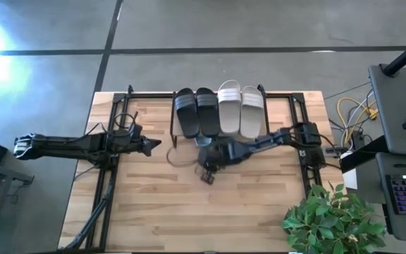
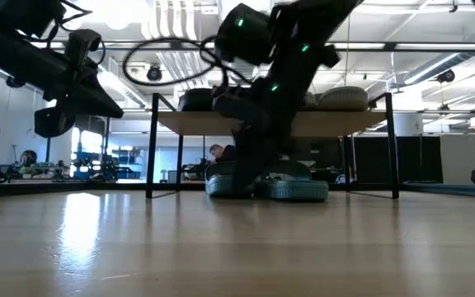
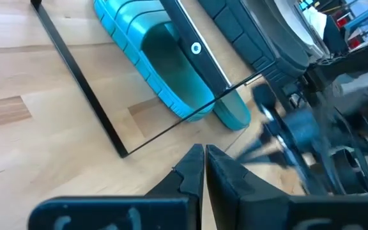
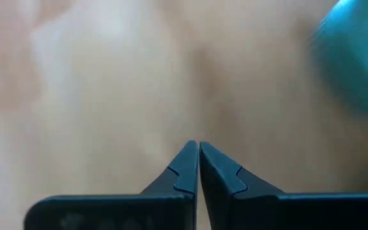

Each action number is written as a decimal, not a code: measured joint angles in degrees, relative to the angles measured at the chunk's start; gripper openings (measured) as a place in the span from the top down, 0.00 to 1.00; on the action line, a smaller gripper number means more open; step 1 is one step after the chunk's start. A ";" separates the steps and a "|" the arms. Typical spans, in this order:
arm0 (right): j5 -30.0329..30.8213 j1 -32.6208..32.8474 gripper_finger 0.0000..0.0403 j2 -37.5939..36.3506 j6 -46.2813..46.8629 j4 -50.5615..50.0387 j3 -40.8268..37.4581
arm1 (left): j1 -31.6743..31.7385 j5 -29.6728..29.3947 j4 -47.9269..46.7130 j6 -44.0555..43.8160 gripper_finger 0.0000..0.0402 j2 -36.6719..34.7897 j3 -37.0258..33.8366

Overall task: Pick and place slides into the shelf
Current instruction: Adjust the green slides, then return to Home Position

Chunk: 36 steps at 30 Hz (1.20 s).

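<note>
The right gripper [image 1: 208, 176], fingers pressed together on nothing, hangs over the bare wooden table [image 1: 161, 212] just in front of the low black metal-frame shelf [image 3: 75, 73], while the left gripper [image 1: 154, 144], likewise closed and empty, waits near the shelf's left end. The black pair of slides [image 1: 196, 111] and the white pair [image 1: 240, 109] sit on the shelf's top board, and the teal-green pair [image 2: 266, 186] lies beneath it. With all six apparently placed, the task looks essentially finished, so the next move probably calls only for drawing both arms clear.

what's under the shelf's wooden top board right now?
Teal-green slides lie on the table under the low black metal-frame shelf with the light wooden board. The right arm partly blocks the low view of them.
</note>
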 joint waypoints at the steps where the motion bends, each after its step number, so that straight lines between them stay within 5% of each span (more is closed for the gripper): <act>1: 0.18 1.02 0.98 -0.33 1.91 -1.98 0.01 | -0.02 -0.02 0.00 -0.02 1.00 0.15 0.00; 6: 7.42 5.43 0.98 -0.57 16.22 -15.63 -0.57 | -0.02 -0.02 -0.02 0.38 1.00 0.59 0.00; 9: 10.04 6.42 0.98 -0.67 17.71 -15.52 -1.99 | -0.02 -0.02 0.04 0.48 1.00 0.57 0.00; 13: 11.88 5.87 0.98 -0.73 17.37 -15.54 -2.41 | -0.02 0.00 0.08 0.50 1.00 0.57 0.00; 18: 24.41 3.43 0.98 -0.46 9.10 -12.94 -2.67 | -0.31 0.00 0.15 0.37 1.00 0.55 0.00; 21: 25.26 1.19 0.98 -0.48 4.30 -10.27 -2.67 | -0.38 0.00 0.15 0.09 1.00 0.61 0.00; 27: 17.27 0.09 0.98 -1.20 3.49 -9.90 -2.67 | -1.25 0.24 2.35 -0.04 1.00 0.60 0.10; 36: -1.21 12.59 0.98 -10.65 4.55 -1.12 -2.64 | -5.71 -0.06 14.71 -0.02 1.00 3.76 0.15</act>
